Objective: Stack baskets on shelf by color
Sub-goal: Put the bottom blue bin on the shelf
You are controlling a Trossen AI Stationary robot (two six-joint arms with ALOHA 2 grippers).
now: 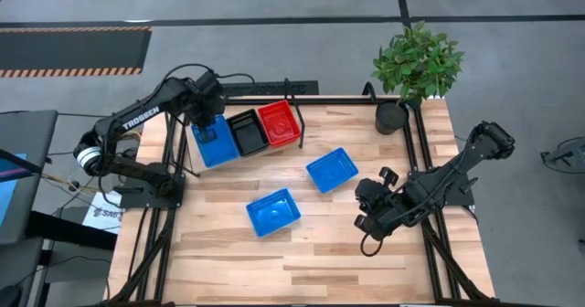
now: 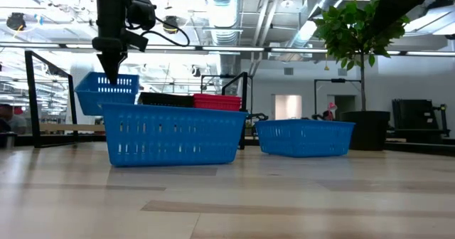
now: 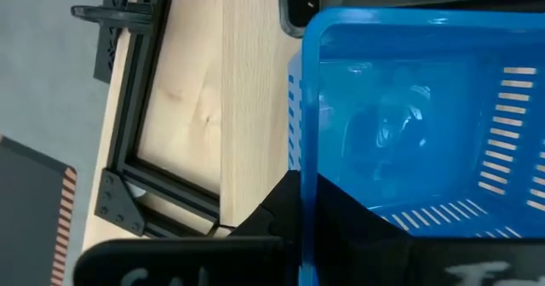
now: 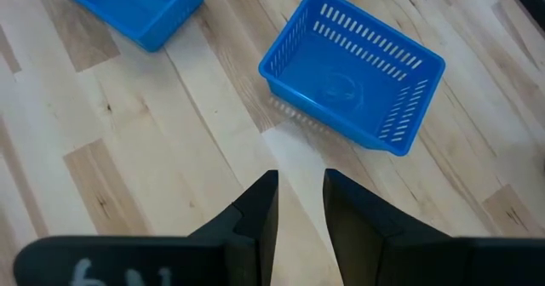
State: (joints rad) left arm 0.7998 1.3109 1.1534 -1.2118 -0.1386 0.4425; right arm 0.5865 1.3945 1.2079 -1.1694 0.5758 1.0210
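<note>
Left gripper [image 1: 208, 122] jaws clamp the rim of a blue basket [image 1: 216, 142] at the shelf [image 1: 239, 157] left slot, beside the black basket [image 1: 247, 131]. Seat it flat before releasing. Right gripper [image 4: 300, 203] jaws narrow, empty.

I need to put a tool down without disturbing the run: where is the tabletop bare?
Bare: the near strip below the two loose blue baskets. Crowded: the far left, where the left gripper holds a blue basket beside the black and red ones.
</note>
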